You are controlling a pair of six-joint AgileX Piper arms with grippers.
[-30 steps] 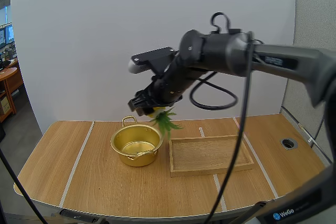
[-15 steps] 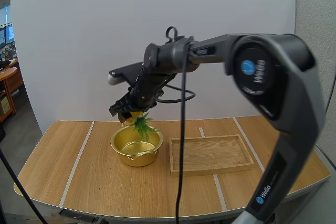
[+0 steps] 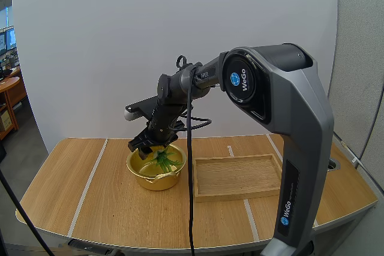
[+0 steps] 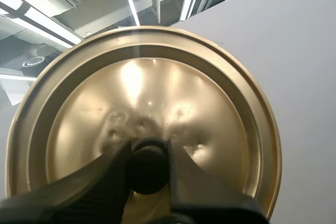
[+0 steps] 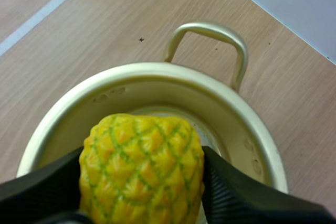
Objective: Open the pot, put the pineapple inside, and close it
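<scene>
Jaws of the right gripper (image 5: pixel 140 187) stand apart by the width of the pineapple (image 5: pixel 142 150) and pinch its yellow body from both sides, straight over the mouth of the open pot (image 5: pixel 157 72), whose looped handle (image 5: pixel 210 32) lies beyond the fruit. Jaws of the left gripper (image 4: pixel 148 174) are closed on the black knob (image 4: pixel 148 162) of the golden lid (image 4: pixel 157 87), whose knob side faces the camera. A second ago the right arm carried the fruit high, above the gap between the pot and the wooden tray (image 3: pixel 237 178); half a second ago it hung over the pot's far rim; now it has come lower, with the green leaves dipping inside the pot. The high view gives the lidless pot standing on the table (image 3: pixel 108 208) just left of the tray and apart from it, while the right wrist view gives the grip on the fruit's body close up
</scene>
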